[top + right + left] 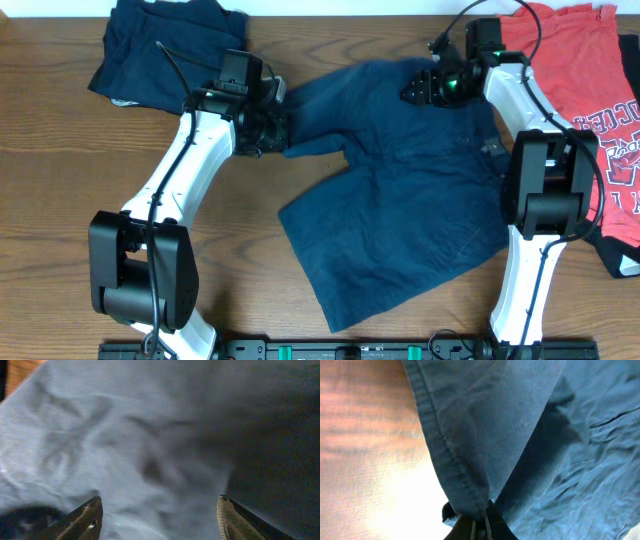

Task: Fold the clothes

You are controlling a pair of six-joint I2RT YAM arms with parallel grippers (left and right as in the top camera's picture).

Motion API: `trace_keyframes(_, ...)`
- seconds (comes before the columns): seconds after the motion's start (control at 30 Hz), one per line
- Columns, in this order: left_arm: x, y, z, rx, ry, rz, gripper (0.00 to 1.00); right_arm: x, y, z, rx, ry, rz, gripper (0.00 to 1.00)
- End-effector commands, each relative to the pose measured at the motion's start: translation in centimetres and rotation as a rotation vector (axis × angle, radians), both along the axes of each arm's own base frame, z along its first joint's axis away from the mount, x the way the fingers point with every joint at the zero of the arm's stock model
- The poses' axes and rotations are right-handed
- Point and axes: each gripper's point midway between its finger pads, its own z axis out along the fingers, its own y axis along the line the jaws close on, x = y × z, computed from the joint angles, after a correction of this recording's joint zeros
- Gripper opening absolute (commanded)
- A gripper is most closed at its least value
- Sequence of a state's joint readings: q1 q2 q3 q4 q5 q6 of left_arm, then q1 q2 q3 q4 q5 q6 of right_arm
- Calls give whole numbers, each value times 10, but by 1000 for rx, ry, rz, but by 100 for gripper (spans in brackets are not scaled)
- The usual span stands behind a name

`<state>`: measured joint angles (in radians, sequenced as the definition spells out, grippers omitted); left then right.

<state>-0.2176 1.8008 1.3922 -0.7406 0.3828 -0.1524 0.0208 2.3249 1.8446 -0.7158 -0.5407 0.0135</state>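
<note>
You've got a hem pinched, left side.
Your left gripper (480, 528) clamps the edge of the dark navy fabric shorts (400, 200); your right gripper (158, 502) stands spread over them.

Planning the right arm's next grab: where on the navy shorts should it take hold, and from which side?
Probably the top edge of the navy shorts under the open right pincer, from above at a slant, from the right: the cloth lies spread there, and the left pincer pinches the opposite hem.
</note>
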Motion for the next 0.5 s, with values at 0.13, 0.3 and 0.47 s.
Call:
trace_keyframes(0.13, -31, -5, -10, 60, 104, -57, 6, 19, -28, 80, -160, -209, -16, 75)
trace_keyframes(0.3, -54, -22, -14, 80, 160, -121, 81, 27, -33, 115, -186, -287, -34, 80)
trace_keyframes(0.47, -54, -13, -17, 128, 171, -75, 98, 33, -38, 118, -225, -310, -49, 80)
